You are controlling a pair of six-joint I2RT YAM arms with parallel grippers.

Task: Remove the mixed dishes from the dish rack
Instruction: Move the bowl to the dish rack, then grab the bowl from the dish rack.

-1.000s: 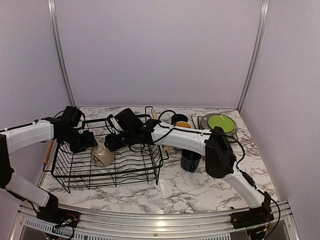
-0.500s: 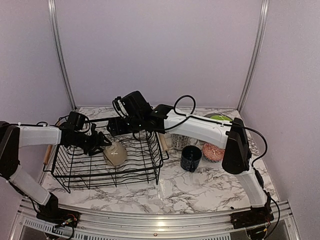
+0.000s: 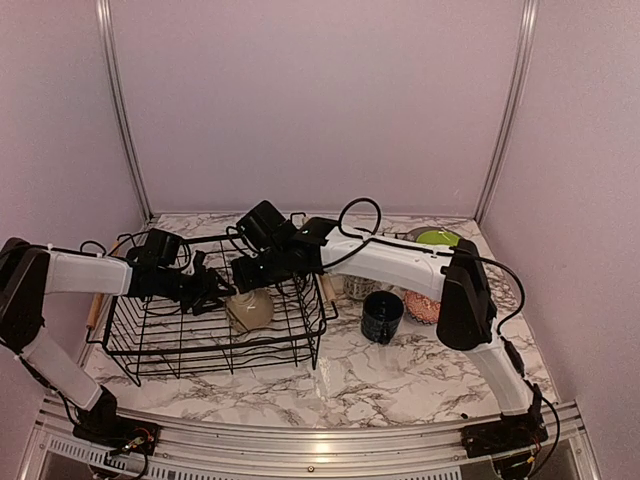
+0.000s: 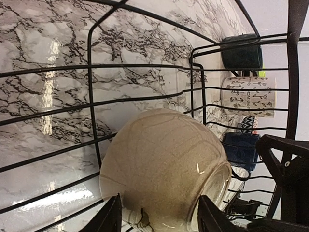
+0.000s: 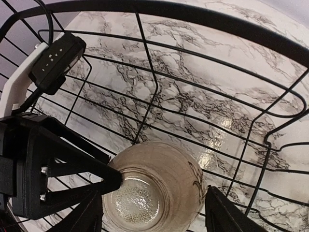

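The dish rack (image 3: 220,350) (image 4: 90,96) (image 5: 145,72) stands left of centre on the marble table. Inside it near the right end lies a round tan mug (image 3: 250,308) (image 4: 164,169) (image 5: 154,193), tilted with its base towards the right wrist camera. My left gripper (image 3: 218,292) (image 4: 159,207) reaches in from the left, its fingers part open at the mug's left side. My right gripper (image 3: 252,278) (image 5: 154,198) hovers just above the mug, open, one finger on each side of it. No other dishes show in the rack.
Right of the rack stand a dark-blue mug (image 3: 382,315), a white patterned mug (image 3: 358,287), a reddish bowl (image 3: 425,305) and a lime-green plate (image 3: 437,238) at the back. The rack's wire walls surround both grippers. A wooden handle (image 3: 95,300) marks its left end.
The left gripper has slid right inside the rack with the tan mug and narrowed. The right arm rose, then came down over the mug.
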